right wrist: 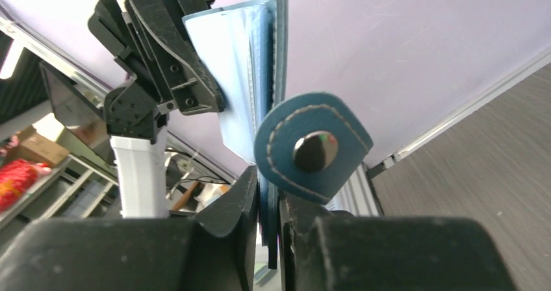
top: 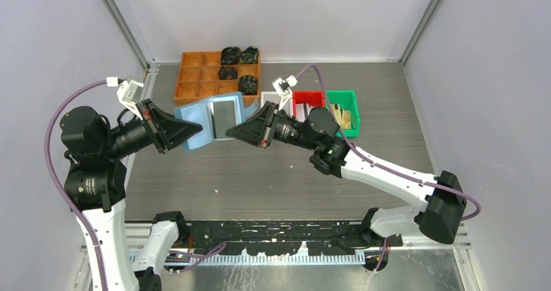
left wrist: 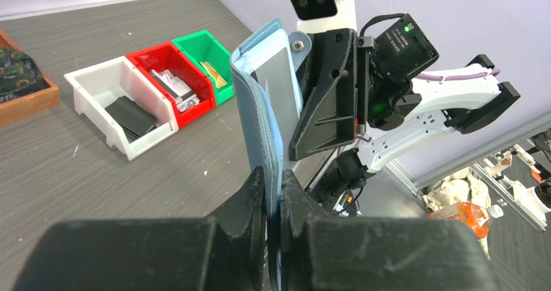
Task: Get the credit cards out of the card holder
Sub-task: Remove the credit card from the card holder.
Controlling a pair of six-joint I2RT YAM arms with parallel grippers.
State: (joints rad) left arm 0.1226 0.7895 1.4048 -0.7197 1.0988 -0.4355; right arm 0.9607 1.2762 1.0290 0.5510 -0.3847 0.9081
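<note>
A: Holder [top: 193, 112], light blue, is up off the tabletop [top: 273, 174], slung between the two arms just in front of the orange tray [top: 195, 76].

B: Who has hold of it?

A: Both. Left fingers [left wrist: 250, 197] are pressed together on one edge, blue material pinched between them. Right fingers [right wrist: 242, 203] are on the opposite edge, right by the snap tab [right wrist: 315, 149]. They're drawn almost together, with only the holder's edge in the gap.

B: Cards?

A: One grey card [top: 224, 114] shows. It lies flat against the holder's inner face, turned up toward the overhead view, and sits wholly within the blue outline, so it's not out. Whether another lies behind it, can't tell.

B: How's the holder sitting?

A: From the left wrist it stands on edge, flaps slightly parted, with the card's pale face between them. The tab hangs off the side near the right fingers.

B: Rest of the tabletop?

A: White bin [left wrist: 97, 86], red bin [left wrist: 166, 57] and green bin [left wrist: 208, 44] stand side by side, right of the tray. A dark flat piece lies in the white one.
</note>
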